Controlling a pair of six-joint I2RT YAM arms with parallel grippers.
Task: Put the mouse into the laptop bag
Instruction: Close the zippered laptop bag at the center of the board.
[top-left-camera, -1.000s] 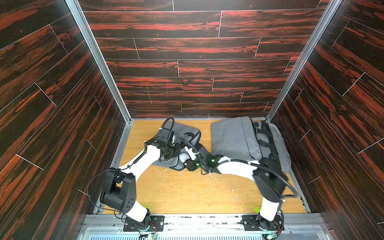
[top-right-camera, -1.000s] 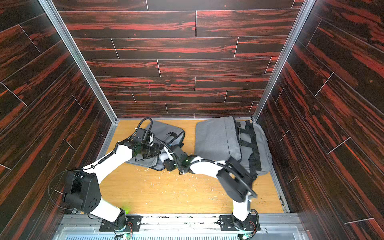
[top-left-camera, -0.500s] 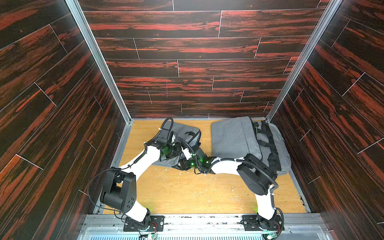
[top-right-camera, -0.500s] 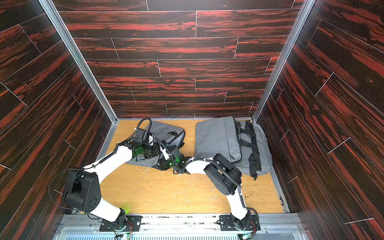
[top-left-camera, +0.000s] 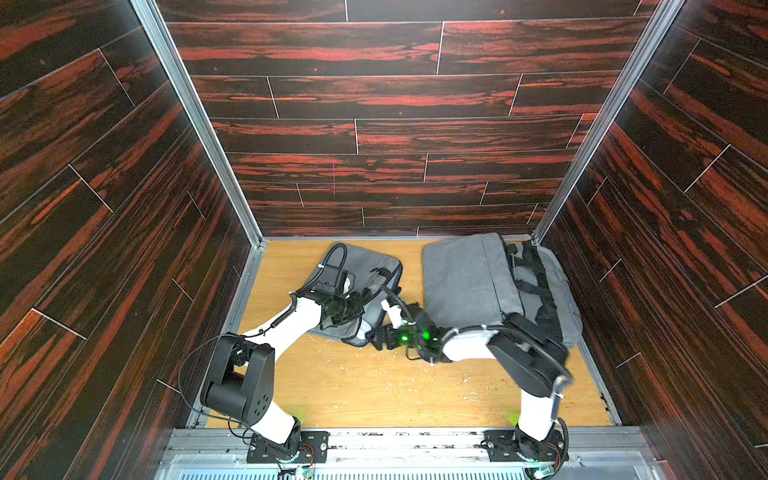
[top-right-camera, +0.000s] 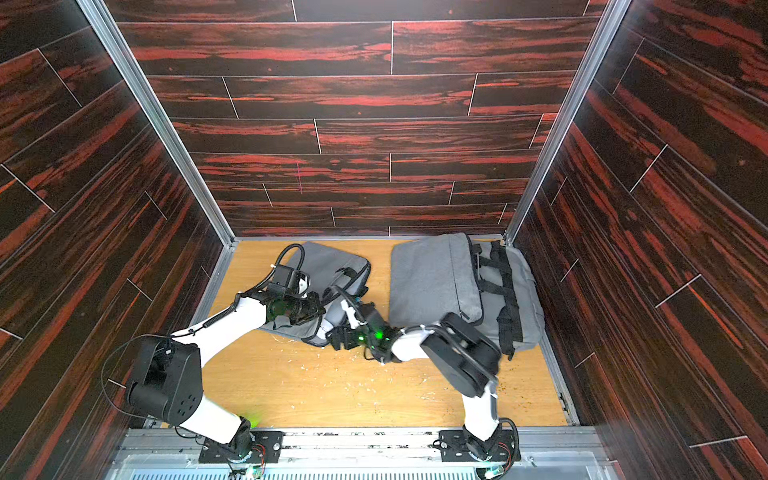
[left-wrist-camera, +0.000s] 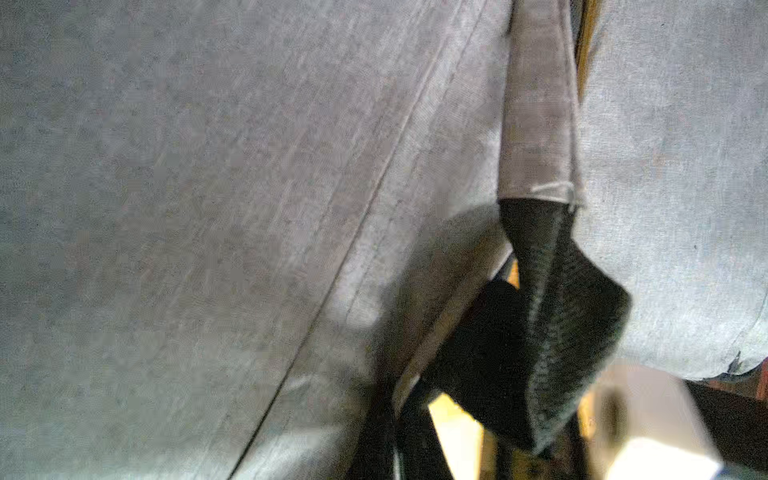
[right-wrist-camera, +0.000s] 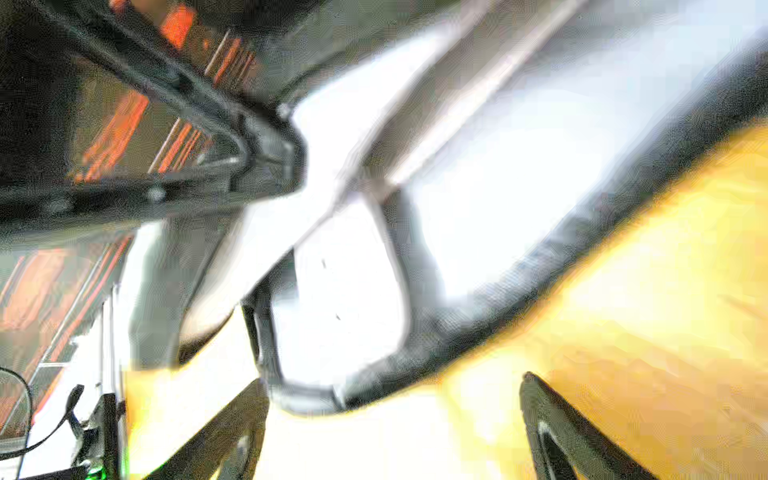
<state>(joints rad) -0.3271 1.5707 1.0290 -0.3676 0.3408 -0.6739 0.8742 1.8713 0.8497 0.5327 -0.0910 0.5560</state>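
**Inspector:** Since the earlier frame the right gripper (right-wrist-camera: 392, 382) has spread its jaws. They now stand wide apart with nothing between the fingers.

**Assessor:** Where is the mouse?

**Inspector:** I cannot see it in any view. None lies on the bare light wooden tabletop (top-left-camera: 374, 386), and the right wrist picture is badly blurred. I judge it was released into the small grey fabric laptop bag (top-left-camera: 365, 266), left of centre in both top views. The bag's dark-edged mouth gapes just ahead of the open fingers.

**Assessor:** And the left gripper?

**Inspector:** The left gripper (top-left-camera: 356, 311) is closed tight at the bag's lower side, apparently pinching the upper layer. The black webbing handle (left-wrist-camera: 573, 332) hangs clear with tabletop showing beneath it. I judge the layer is lifted to hold the mouth open.

**Assessor:** Anything else?

**Inspector:** A larger grey fabric bag (top-left-camera: 469, 282) lies right of centre, apart from the small one. Neither gripper touches it.
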